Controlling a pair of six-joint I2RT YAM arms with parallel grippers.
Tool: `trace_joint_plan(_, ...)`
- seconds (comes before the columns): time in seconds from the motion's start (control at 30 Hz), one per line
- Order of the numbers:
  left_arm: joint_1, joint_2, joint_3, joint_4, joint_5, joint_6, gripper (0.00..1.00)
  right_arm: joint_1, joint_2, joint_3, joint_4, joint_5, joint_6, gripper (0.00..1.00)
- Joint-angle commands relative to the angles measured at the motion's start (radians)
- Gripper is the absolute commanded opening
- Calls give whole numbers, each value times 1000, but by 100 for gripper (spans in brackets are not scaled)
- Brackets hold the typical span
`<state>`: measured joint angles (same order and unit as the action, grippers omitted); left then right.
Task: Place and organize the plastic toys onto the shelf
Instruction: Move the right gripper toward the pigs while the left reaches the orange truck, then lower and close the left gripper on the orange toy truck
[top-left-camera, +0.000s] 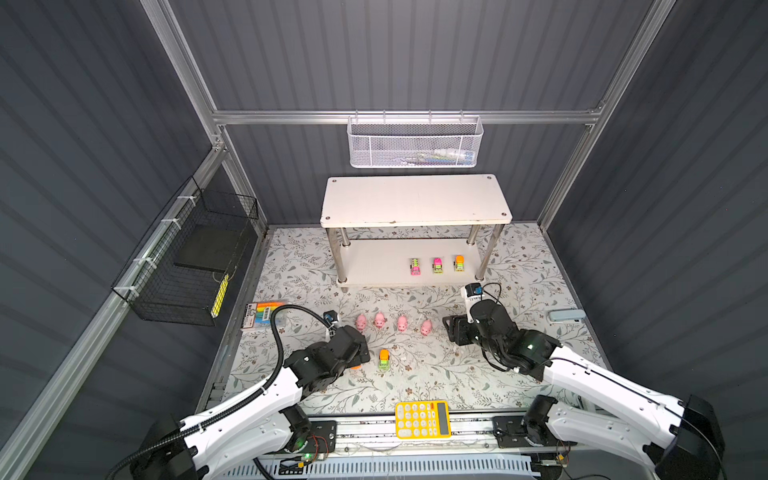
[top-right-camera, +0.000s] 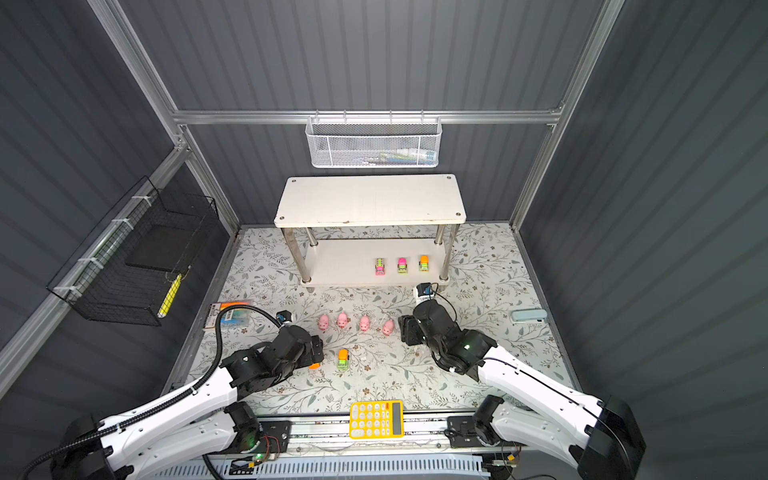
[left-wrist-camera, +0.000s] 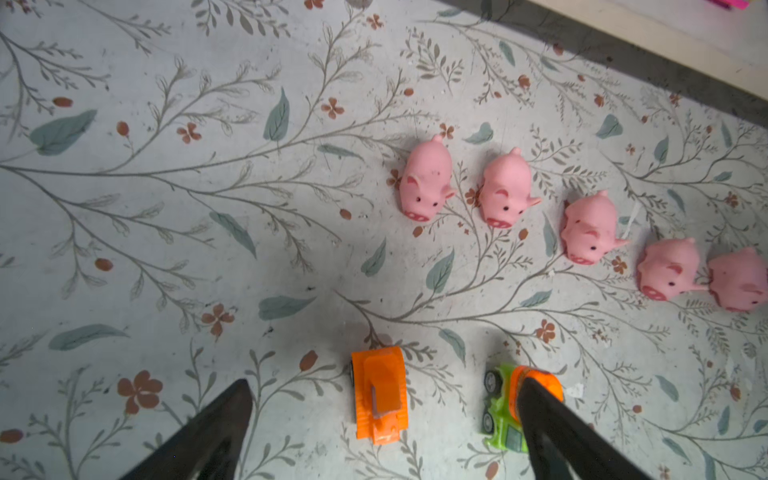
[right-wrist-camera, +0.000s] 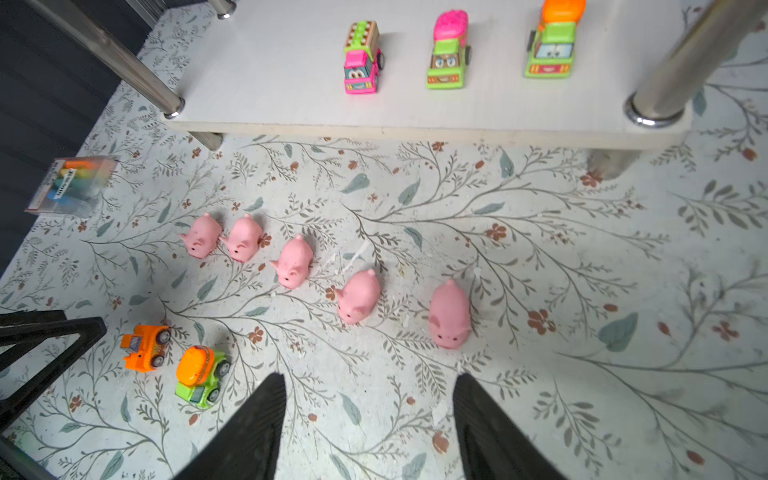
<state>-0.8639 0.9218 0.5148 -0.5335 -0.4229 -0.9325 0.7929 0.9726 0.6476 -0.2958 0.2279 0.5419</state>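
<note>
Plastic toys (top-left-camera: 401, 323) lie in groups ahead of the grippers. Left gripper (left-wrist-camera: 384, 386) stands wide open and empty, its fingers straddling the orange bulldozer (left-wrist-camera: 380, 395). One finger overlaps the green mixer truck (left-wrist-camera: 498, 399) just beside it. Closing from here could shove that truck or pinch both, and either wheeled toy may roll away.

Right gripper (right-wrist-camera: 370, 378) is parted too, with nothing between its fingers. The nearest pig (right-wrist-camera: 449, 316) sits just ahead of them, and its rounded body looks likely to slip from a shallow pinch.

Farther ahead stands the shelf (right-wrist-camera: 270, 83). A reaching arm could strike its chrome leg (right-wrist-camera: 665, 75) or upper board (top-left-camera: 415, 199) and topple the three trucks (right-wrist-camera: 448, 52) on the lower board.

The bulldozer is plain orange and boxy; the mixer carries an orange drum on a lime body. Five pigs (left-wrist-camera: 505, 189) are matt pink with darker snouts, in a loose row. The shelved trucks are pink, lime and orange, with cartoon faces, evenly spaced.
</note>
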Motion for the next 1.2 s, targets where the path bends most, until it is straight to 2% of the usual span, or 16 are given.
trace_joint_plan(0.0,-30,33,37,-76,-12,-106,100,2,-25,-46,-12,0,43,66)
trace_joint_plan(0.1,-51,70,53,-105,-42,-147,97,2,-37,-87,15,-2,49,67)
trace_joint_plan(0.3,-75,165,59,-52,-43,-180,87,2,-32,-139,71,-1,57,67)
trace_joint_plan(0.63,-153,317,87,-62,-90,-270,81,-3,-38,-184,119,-14,69,67)
trace_joint_plan(0.83,-156,329,74,-61,-100,-286,74,-6,-34,-196,133,-25,76,67)
trace_joint_plan(1.17,-156,310,1,8,-87,-294,69,-11,-15,-191,142,-26,82,67)
